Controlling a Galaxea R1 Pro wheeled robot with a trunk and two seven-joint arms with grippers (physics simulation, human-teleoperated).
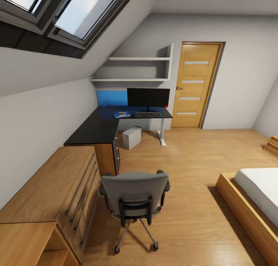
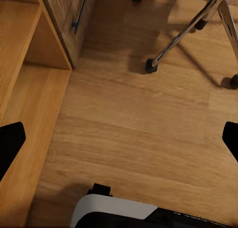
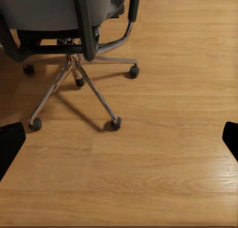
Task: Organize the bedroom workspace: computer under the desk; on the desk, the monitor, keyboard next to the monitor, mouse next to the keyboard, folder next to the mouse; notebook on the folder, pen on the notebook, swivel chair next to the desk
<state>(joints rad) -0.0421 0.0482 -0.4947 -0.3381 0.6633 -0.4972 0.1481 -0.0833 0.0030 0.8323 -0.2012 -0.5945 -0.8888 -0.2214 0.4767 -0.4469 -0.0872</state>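
The swivel chair [image 1: 133, 196] stands on the wood floor in front of me, its grey back toward me, well short of the desk [image 1: 96, 128]. On the black L-shaped desk top stand the monitor [image 1: 148, 98] and, before it, the keyboard [image 1: 148, 114]. Left of the keyboard lies the blue folder [image 1: 122, 115] with a small dark notebook on it. The grey computer [image 1: 131, 137] sits on the floor under the desk. Mouse and pen are too small to make out. My left gripper [image 2: 119, 141] and right gripper [image 3: 119, 141] hang open over the floor, near the chair's chrome base [image 3: 74, 84].
A long wooden dresser [image 1: 58, 181] and open shelf unit [image 2: 29, 89] line the left wall beside me. A low bed [image 1: 258, 196] lies at the right. A wooden door [image 1: 197, 84] and wall shelves [image 1: 139, 69] are at the back. Open floor runs between chair and bed.
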